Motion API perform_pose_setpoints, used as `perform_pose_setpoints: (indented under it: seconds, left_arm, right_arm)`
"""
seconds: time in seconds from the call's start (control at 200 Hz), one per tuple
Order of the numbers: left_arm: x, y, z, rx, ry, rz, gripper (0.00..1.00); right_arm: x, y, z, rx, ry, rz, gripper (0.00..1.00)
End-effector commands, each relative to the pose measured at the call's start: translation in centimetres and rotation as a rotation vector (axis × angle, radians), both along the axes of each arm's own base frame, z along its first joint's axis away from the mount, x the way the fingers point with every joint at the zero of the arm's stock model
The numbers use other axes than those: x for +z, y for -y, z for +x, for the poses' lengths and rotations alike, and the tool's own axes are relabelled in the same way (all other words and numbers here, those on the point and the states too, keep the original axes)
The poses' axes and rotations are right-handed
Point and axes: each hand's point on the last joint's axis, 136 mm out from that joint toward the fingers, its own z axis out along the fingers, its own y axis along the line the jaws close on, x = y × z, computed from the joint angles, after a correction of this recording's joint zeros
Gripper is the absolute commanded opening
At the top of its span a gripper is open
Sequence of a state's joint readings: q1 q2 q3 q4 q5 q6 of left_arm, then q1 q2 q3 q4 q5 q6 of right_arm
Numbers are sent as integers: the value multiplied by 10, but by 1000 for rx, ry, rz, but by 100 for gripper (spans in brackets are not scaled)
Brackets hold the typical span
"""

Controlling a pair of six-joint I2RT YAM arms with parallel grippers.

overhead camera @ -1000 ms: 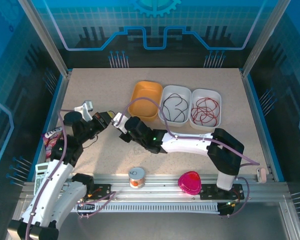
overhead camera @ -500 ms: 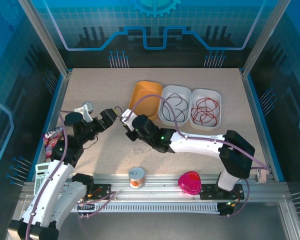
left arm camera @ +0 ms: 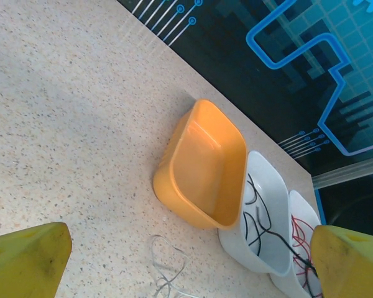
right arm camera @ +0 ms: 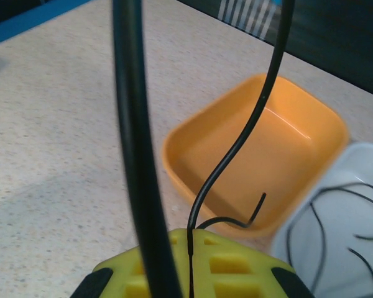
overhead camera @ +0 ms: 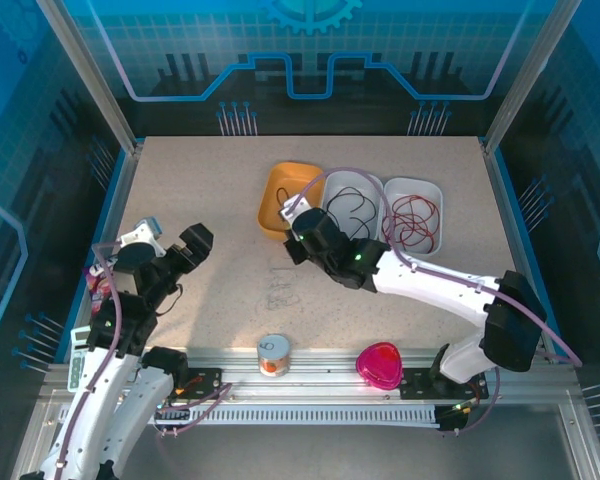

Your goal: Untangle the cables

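Left arm (overhead camera: 105,385) and right arm (overhead camera: 430,285): white link shells, black joint housings, a thin lilac hose (overhead camera: 327,171) running off each. Small green indicator light (overhead camera: 358,257) lit on the right arm's black forearm housing. Left fingers (left arm camera: 25,261) plain yellow wedges, faintly scuffed; right fingers (right arm camera: 236,267) yellow with moulded square recesses, black pieces at the outer corners.

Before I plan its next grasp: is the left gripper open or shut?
Open. On the left gripper, the yellow fingers stand far apart in the left wrist view, with nothing gripped between them.
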State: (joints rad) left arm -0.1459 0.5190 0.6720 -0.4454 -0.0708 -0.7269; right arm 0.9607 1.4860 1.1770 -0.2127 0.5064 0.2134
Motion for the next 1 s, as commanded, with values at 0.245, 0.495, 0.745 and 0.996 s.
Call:
perform_pose_setpoints:
  seconds: [0.245, 0.495, 0.745, 0.996]
  left_arm:
    - [-27, 4, 6, -31, -64, 29, 99]
    - [-37, 19, 11, -135, -116, 49, 99]
    - [-43, 21, 12, -153, -134, 65, 99]
    - [-47, 21, 12, -148, -141, 63, 99]
  right_arm:
    - [0, 89, 36, -387, -201, -215, 0]
    - [-32, 96, 67, -463, -370, -242, 0]
    - [-72, 111, 92, -507, -482, -259, 0]
    - [-105, 133, 114, -583, -544, -324, 0]
